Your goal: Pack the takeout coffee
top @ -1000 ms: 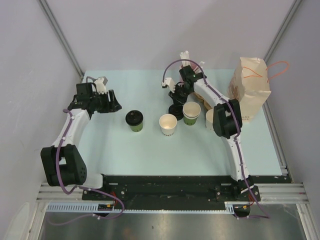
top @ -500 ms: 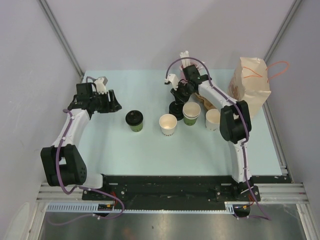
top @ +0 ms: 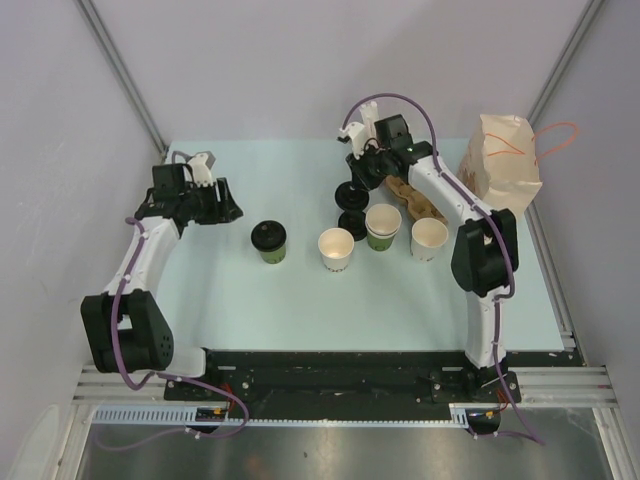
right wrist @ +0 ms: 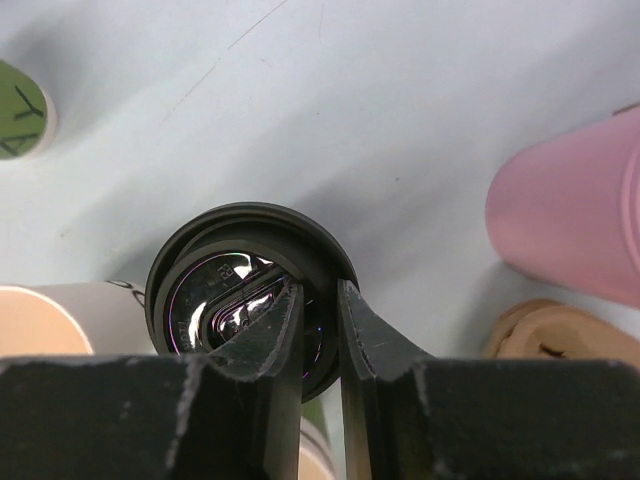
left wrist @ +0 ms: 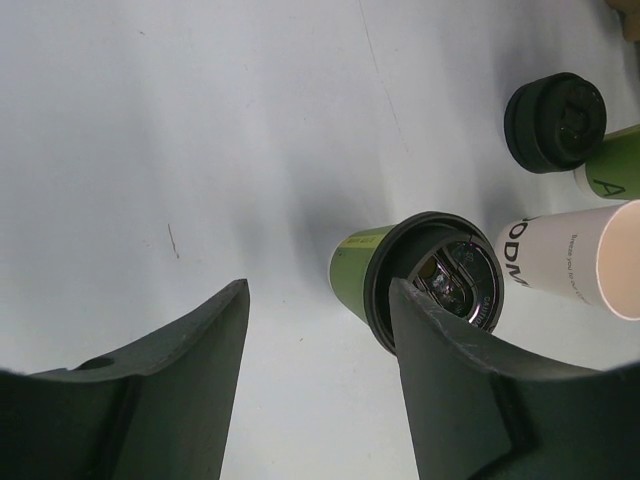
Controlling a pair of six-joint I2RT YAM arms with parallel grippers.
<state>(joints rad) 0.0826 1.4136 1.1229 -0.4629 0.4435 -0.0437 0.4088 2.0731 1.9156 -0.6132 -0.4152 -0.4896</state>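
A green cup with a black lid (top: pixel 268 241) stands left of centre; it also shows in the left wrist view (left wrist: pixel 430 285). An open white cup with dark lettering (top: pixel 336 249) stands next to it, and an open green cup (top: pixel 383 226) beside that. My right gripper (top: pixel 358 180) is shut on the rim of a black lid (right wrist: pixel 240 290) and holds it above another black lid (top: pixel 352 222). My left gripper (top: pixel 215 200) is open and empty (left wrist: pixel 318 290), up and to the left of the lidded green cup.
A second open white cup (top: pixel 430 238) stands right of the green one. A brown cardboard carrier (top: pixel 415 195) lies behind the cups. A paper bag (top: pixel 500 170) stands at the back right. A pink cup (right wrist: pixel 570 220) is close to my right gripper.
My right gripper has risen, taking one black lid with it. The left arm has not moved.
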